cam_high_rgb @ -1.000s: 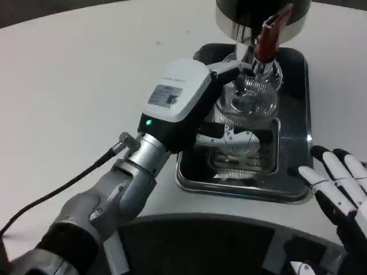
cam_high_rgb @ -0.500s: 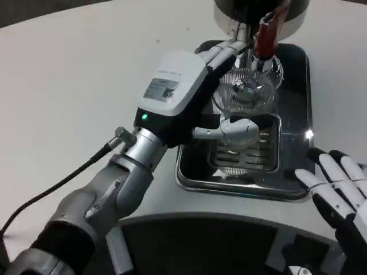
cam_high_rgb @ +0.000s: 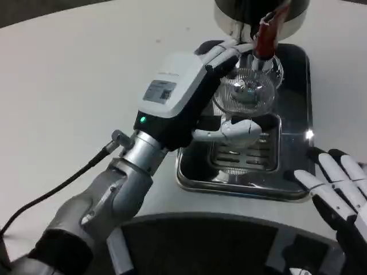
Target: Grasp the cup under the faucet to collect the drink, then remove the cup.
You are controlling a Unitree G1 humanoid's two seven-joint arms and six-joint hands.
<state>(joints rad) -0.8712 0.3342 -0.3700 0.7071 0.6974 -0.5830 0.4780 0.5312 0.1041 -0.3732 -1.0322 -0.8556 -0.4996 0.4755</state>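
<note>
A clear glass cup (cam_high_rgb: 246,94) stands on the dark metal drip tray (cam_high_rgb: 293,172), directly below the red-handled faucet (cam_high_rgb: 265,39) of the dispenser (cam_high_rgb: 261,12). My left hand (cam_high_rgb: 189,94) wraps the cup from its left side, fingers reaching behind it near the spout and the thumb (cam_high_rgb: 232,130) across its front. Whether the cup is lifted off the tray I cannot tell. My right hand (cam_high_rgb: 341,192) hangs at the lower right, just off the tray's front right corner, fingers spread and holding nothing.
The tray has a slotted grate (cam_high_rgb: 243,152) in its front half and a raised rim. White tabletop (cam_high_rgb: 74,86) stretches to the left. A black cable (cam_high_rgb: 57,189) runs from my left wrist to the lower left. A dark curved body edge (cam_high_rgb: 200,243) fills the bottom.
My left hand has slid toward the dispenser and opened slightly around the cup, which now sits higher in the picture under the spout. The right hand has barely moved.
</note>
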